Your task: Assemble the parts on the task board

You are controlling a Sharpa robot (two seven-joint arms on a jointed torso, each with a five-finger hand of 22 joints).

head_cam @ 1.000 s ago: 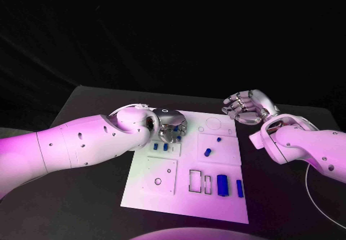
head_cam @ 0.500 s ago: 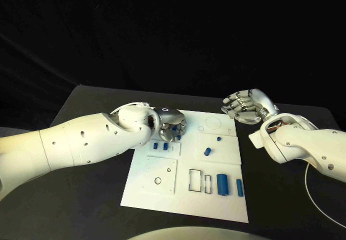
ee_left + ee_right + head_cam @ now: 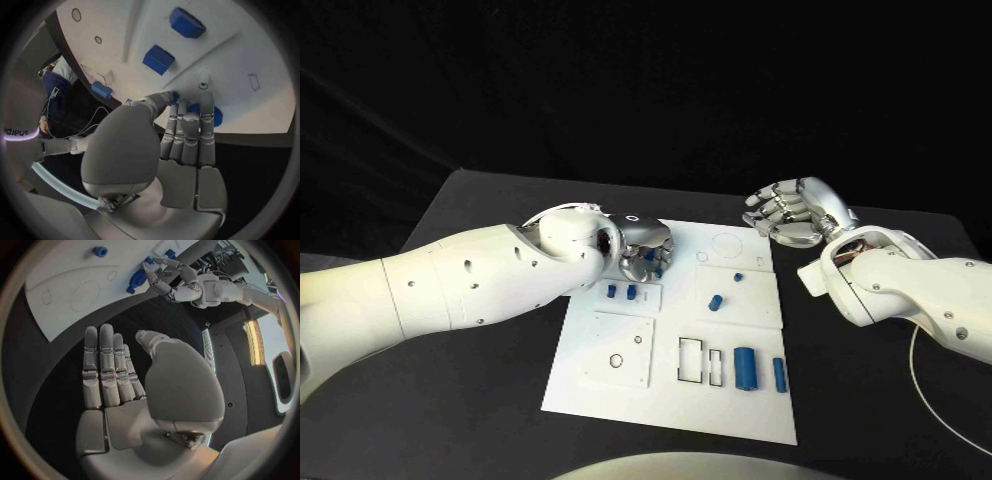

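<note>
White board [image 3: 668, 400] fills the frame's centre on the dark worktop. My left robot hand [image 3: 640, 250], upper left on it, pinches a blue part [image 3: 172, 97]; a loose pinch could drop it. My right robot hand [image 3: 793, 213] hovers open, upper right.

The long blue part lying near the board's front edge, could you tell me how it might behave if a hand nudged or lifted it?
The long blue part looks like a rounded bar lying flat on the task board, so a sideways nudge may roll it. It seems rigid, small and probably light. Its smooth surface could slip in a loose pinch.
</note>
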